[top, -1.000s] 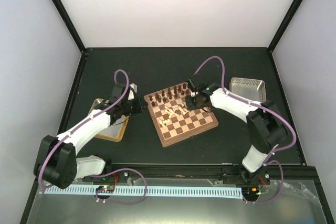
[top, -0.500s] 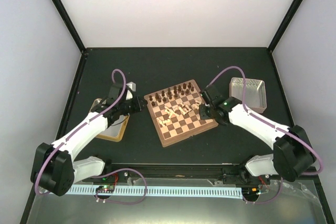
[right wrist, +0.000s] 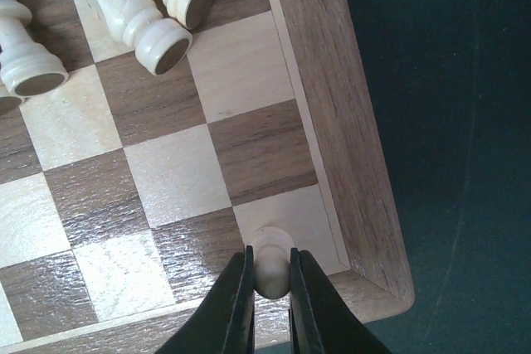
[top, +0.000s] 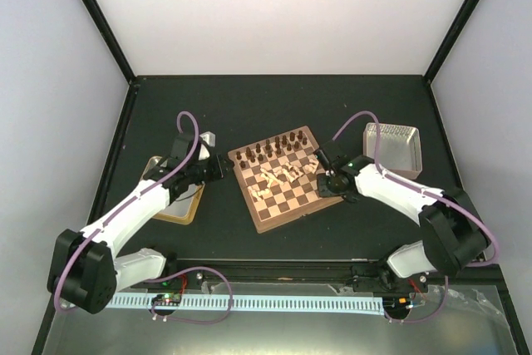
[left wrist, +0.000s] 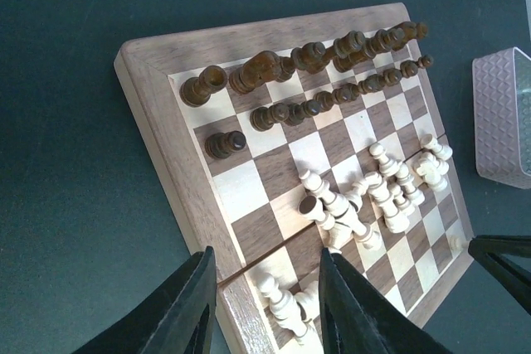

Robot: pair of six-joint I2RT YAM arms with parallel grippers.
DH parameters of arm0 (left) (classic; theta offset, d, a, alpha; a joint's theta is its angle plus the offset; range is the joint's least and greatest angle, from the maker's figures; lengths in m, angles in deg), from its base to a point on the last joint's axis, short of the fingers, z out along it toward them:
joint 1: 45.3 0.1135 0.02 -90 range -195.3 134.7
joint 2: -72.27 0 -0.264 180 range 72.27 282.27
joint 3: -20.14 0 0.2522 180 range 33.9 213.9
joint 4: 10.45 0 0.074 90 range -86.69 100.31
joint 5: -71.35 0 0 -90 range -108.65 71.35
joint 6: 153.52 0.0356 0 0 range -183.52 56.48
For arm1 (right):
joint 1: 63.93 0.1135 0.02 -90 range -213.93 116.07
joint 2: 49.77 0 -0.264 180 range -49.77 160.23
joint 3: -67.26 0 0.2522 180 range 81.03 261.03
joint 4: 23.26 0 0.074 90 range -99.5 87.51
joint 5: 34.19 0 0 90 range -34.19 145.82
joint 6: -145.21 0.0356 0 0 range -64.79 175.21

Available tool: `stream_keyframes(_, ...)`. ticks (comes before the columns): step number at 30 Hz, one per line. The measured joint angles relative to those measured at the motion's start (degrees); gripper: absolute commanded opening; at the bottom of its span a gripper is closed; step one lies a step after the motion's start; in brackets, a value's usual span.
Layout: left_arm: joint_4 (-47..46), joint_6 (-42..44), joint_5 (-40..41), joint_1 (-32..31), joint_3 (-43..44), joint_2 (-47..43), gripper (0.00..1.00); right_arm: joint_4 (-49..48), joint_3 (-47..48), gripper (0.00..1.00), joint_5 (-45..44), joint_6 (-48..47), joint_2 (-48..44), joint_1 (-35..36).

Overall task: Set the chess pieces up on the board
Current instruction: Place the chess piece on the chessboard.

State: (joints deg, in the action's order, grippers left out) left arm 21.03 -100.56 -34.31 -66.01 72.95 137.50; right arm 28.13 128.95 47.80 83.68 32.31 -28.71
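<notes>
- Board [top: 268,220]: sits mid-bench [top: 249,106], turned at an angle.
- Chess pieces [left wrist: 365,205]: most of the cream ones lie toppled in a heap across the middle squares.
- Dark chessmen [left wrist: 315,55]: upright in the two far rows.
- Your right claw [right wrist: 271,275]: clenched on one cream pawn [right wrist: 271,256], upright at the light corner square.
- Your left claw [left wrist: 267,259]: jaws apart, grasping nothing, over the board's opposite edge.
- Metal tray [top: 392,145]: right of the board.

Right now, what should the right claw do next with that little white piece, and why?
Probably open and lift away. The right gripper pinches a cream piece seemingly upright over the corner square of the board, so releasing leaves it placed.
</notes>
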Motion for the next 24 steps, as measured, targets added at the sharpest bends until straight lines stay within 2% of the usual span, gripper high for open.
stream_keyframes(6, 0.0, 0.2, -0.2, 0.0, -0.2, -0.7, 0.38, 0.0, 0.0, 0.26, -1.0, 0.8, 0.9, -0.1)
stream_keyframes(10, 0.0, 0.5, -0.3, 0.0, -0.2, -0.7, 0.39, 0.2, 0.0, 0.28, -1.1, 1.1, 1.8, -0.2)
stream_keyframes(17, 0.0, 0.7, -0.6, 0.0, -0.3, -0.7, 0.39, 0.1, 0.1, 0.12, -1.2, 0.8, 2.8, -0.2)
stream_keyframes(24, 0.0, 1.0, -0.6, 0.0, -0.5, -0.7, 0.39, -0.7, 1.6, 0.12, -2.1, 0.2, 4.5, -0.3)
